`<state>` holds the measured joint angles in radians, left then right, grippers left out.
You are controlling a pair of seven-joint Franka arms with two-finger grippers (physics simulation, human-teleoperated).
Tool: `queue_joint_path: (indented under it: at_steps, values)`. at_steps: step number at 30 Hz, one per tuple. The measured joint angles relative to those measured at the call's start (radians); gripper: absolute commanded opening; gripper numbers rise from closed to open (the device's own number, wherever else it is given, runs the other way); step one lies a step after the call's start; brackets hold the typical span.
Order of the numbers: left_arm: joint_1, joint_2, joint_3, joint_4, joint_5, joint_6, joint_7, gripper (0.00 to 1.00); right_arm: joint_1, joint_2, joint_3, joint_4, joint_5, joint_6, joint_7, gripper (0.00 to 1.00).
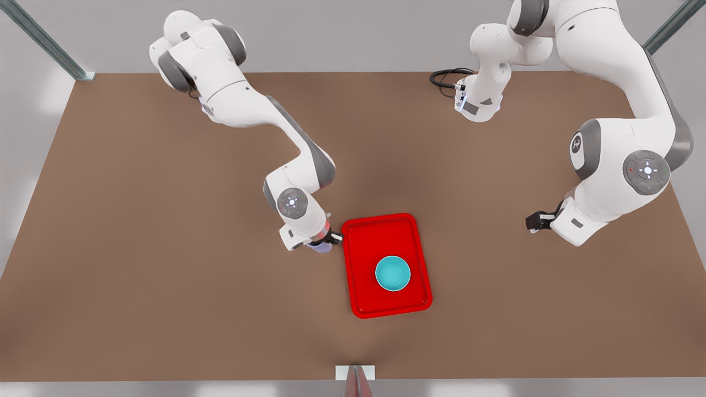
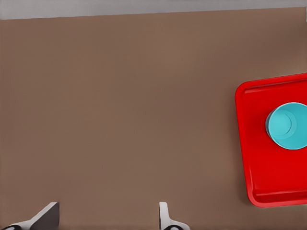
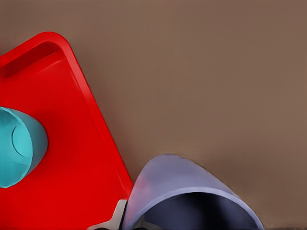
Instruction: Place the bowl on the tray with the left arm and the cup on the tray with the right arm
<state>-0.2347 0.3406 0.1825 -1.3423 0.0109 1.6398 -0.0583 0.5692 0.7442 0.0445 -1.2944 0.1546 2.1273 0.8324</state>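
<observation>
The teal bowl [image 1: 392, 273] [image 2: 289, 125] [image 3: 19, 146] stands upright inside the red tray [image 1: 375, 231] [image 2: 254, 158] [image 3: 72, 143], toward its near half. My right gripper [image 1: 325, 242], on the arm at the front view's left, is shut on the lavender cup [image 1: 320, 247] [image 3: 187, 191], which it holds just outside the tray's edge on the front view's left. One of its fingers [image 3: 114, 219] shows beside the cup. My left gripper [image 1: 538, 220] [image 2: 105, 221] waits open and holding nothing over bare table, well off the tray on the front view's right.
The brown table [image 1: 165, 275] stretches wide on both sides of the tray. A black cable [image 1: 447, 77] lies at the back edge. A small white bracket [image 1: 354, 373] sits at the front edge, and metal posts [image 1: 49, 44] stand at the back corners.
</observation>
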Motion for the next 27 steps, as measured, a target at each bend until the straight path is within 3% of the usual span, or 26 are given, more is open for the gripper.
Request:
queue_joint_path:
  at_steps: [10, 22, 24, 25, 27]
  values:
    - [0.000, 0.002, 0.018, -0.002, -0.004, -0.004, 0.000, 1.00, 0.152, 0.175, -0.011, 0.234, -0.002, 0.018, 0.217, 0.21]
    - [0.000, -0.001, 0.018, -0.002, -0.005, -0.009, 0.000, 1.00, 0.213, 0.270, -0.059, 0.268, -0.004, 0.110, 0.233, 0.21]
    - [0.000, -0.001, 0.018, -0.002, -0.005, -0.009, 0.000, 1.00, 0.213, 0.272, -0.061, 0.268, -0.006, 0.109, 0.236, 0.39]
    - [0.000, -0.002, 0.018, -0.002, -0.005, -0.009, 0.000, 1.00, 0.213, 0.273, -0.061, 0.268, -0.007, 0.108, 0.237, 0.53]
    - [0.000, -0.003, 0.018, -0.002, -0.005, -0.009, 0.000, 1.00, 0.213, 0.273, -0.061, 0.267, -0.007, 0.108, 0.237, 0.55]
